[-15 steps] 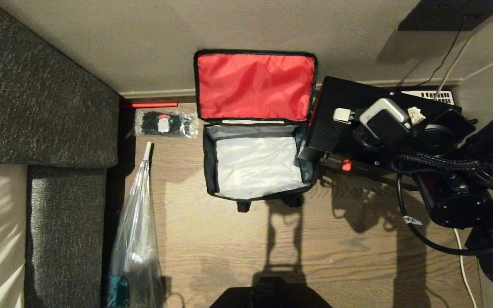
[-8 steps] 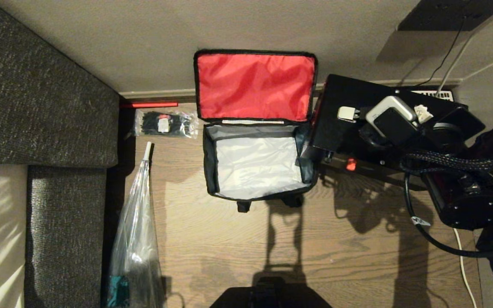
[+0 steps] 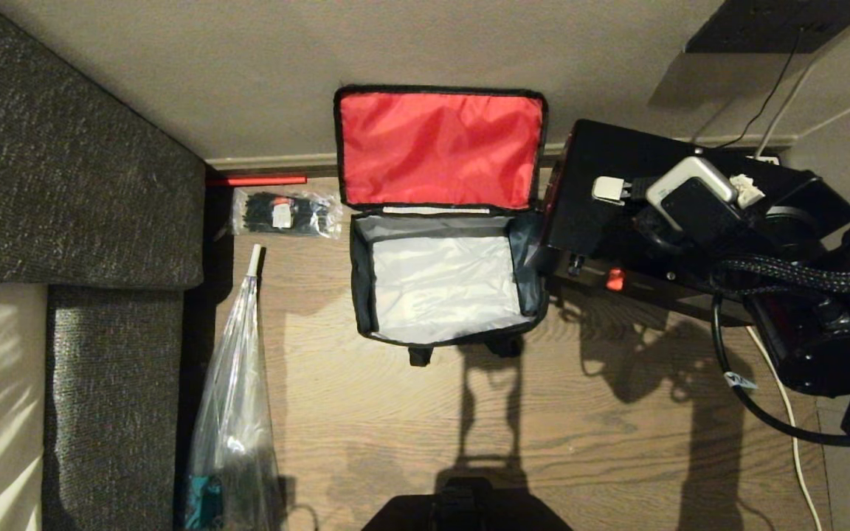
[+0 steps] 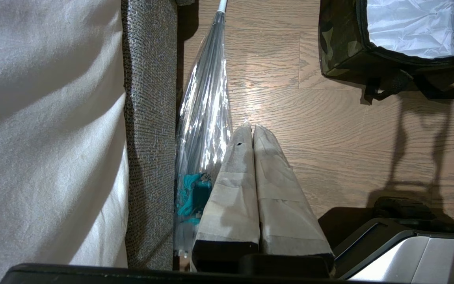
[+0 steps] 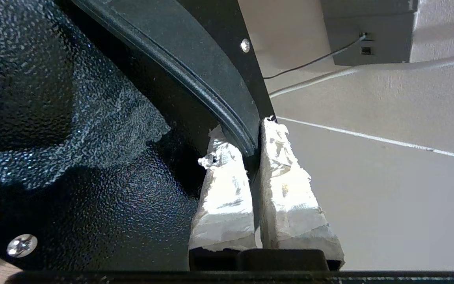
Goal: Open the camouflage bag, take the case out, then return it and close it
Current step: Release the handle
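Note:
The camouflage bag stands open on the wood floor, its red-lined lid leaning back against the wall and only pale silvery lining showing inside. The flat black case hangs just right of the bag, above the floor. My right gripper is shut on the case's rimmed edge; in the head view a white-taped fingertip shows just right of my wrist camera. My left gripper is parked well above the floor, shut and empty, with the bag's camouflage corner ahead of it.
A dark sofa fills the left side. A clear plastic umbrella lies beside it, and a small packet of black ties sits by the wall. A white cable runs along the floor at the right. My base shows at the near edge.
My right arm has carried the case a little to the right and toward the wall, away from the bag's right side. The bag and left arm have stayed still.

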Robot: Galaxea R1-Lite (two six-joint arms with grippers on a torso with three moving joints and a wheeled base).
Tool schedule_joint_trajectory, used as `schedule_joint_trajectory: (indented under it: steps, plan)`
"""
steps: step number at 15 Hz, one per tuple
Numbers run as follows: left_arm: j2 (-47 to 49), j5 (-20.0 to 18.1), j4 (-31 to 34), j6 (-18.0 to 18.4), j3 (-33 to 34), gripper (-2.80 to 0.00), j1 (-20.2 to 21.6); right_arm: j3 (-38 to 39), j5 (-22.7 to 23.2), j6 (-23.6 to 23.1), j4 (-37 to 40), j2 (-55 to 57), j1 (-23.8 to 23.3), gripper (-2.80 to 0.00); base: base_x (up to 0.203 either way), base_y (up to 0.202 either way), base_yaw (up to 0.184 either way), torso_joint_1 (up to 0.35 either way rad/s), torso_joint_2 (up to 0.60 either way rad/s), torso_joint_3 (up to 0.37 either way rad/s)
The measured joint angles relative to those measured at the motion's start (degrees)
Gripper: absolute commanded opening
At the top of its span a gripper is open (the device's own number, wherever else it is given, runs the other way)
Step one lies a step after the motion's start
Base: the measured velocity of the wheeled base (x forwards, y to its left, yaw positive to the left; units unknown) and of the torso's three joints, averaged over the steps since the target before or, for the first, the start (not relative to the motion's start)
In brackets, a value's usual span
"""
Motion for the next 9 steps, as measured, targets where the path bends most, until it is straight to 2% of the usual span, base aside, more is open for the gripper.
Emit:
schedule_joint_trajectory:
  steps: [9]
  plan:
    - [0.0, 0.0, 0.0, 0.0, 0.0, -2.80, 0.0, 0.8, 0.0, 0.1, 0.2, -0.7, -2.8, -2.80, 0.000, 0.000, 0.000, 0.000, 0.00, 0.000]
